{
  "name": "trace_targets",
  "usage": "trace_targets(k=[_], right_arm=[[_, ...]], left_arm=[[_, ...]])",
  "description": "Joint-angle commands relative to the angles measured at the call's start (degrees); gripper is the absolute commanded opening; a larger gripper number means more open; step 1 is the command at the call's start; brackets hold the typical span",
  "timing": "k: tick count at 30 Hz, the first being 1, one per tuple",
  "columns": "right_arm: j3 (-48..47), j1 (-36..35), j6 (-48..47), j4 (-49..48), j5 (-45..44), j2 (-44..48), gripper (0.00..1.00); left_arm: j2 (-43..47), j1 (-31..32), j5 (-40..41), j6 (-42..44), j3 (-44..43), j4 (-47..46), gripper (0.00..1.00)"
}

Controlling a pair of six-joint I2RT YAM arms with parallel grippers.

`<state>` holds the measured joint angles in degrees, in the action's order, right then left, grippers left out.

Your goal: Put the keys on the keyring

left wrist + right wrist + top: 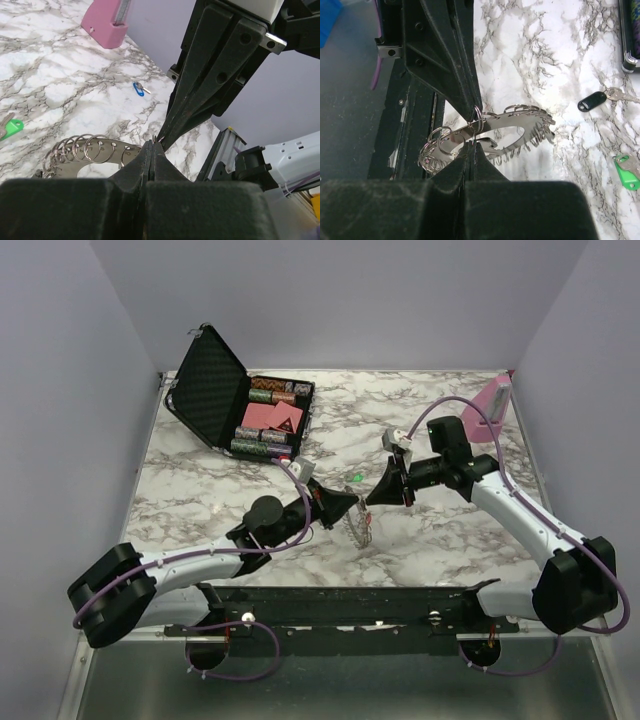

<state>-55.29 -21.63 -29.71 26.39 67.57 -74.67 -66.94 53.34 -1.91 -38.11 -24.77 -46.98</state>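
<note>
Both arms reach in over the middle of the marble table (200, 490), a little toward its near edge, and their tips meet nose to nose above the keyring (512, 131). This is a silvery metal loop strung with many small rings, and it is tilted, with one end raised to the fingertips and the rest sloping down toward the marble. The left gripper (475, 106) is pressed together, and in the right wrist view its tip pinches one small ring that stands up from the raised end. The right gripper (470, 146) is also pressed together, its tips nipping the edge of the loop's band just under that ring. From above, the keyring hangs just below the meeting point, on the near side of the two grippers. The green key (356, 478) lies flat on the table just beyond them, toward the far edge. The black key (592, 101) lies flat on the marble with its metal blade pointing toward the corner of the case (215, 380). That case stands open at the far left corner, with rows of chips inside. The blue key (139, 89) lies alone near the right edge. The pink stand (490, 408) sits in the far right corner, well apart from both grippers.
</note>
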Motion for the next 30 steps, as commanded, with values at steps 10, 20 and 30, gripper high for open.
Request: trace_targets(k=[10,20,30], right_arm=[[-0.17,-0.7,-6.14,5.77,4.85,0.93,0.01],[-1.49,-0.78,-11.24,10.69,6.61,1.11,0.2],[-3.86,1.32,-15.63,16.4,8.54,1.46,0.33]], left_arm=[[-3.2,0.1,2.44,-1.71,-0.71,-12.6,0.0],[-5.31,0.01,-0.72,1.1,0.34,-18.05,0.0],[-3.64,-0.96,-7.31,5.85,3.5,-20.08,0.0]])
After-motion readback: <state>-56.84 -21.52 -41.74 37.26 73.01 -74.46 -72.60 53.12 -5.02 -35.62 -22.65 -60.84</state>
